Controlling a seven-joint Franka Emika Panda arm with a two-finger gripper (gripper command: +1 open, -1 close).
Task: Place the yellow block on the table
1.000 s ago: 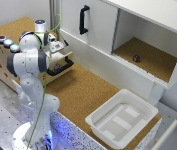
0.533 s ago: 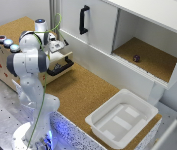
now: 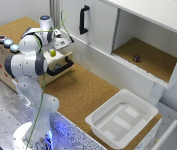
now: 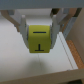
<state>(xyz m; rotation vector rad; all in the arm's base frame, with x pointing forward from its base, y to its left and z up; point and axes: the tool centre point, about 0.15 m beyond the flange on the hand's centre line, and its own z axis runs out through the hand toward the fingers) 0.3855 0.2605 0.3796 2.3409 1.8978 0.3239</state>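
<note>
Gripping the yellow block (image 4: 40,38) between its two fingers (image 4: 20,25), the gripper (image 4: 41,31) was closed to just the block's width, one pad on each side face, so the cube hung squarely with a black T-like mark turned toward the wrist camera. That flat-sided pinch looked chosen to keep the small cube from twisting while carried. Behind it in the wrist view lay a pale, flat surface, probably the floor of the open drawer (image 3: 63,59).

In the exterior view, the gripper (image 3: 53,50) sat over that pulled-out drawer with its black handle (image 3: 60,66), the yellow block (image 3: 52,52) showing just inside the front, held off the cork. The block was therefore not yet on the table (image 3: 83,92), whose bare brown stretch lay just past the drawer front and seemed the natural spot to set it down.

Farther off stood a white tray (image 3: 122,119) near the table's speckled edge, and in the open cabinet compartment (image 3: 148,55) a small dark ball (image 3: 136,58) rested well apart from everything.
</note>
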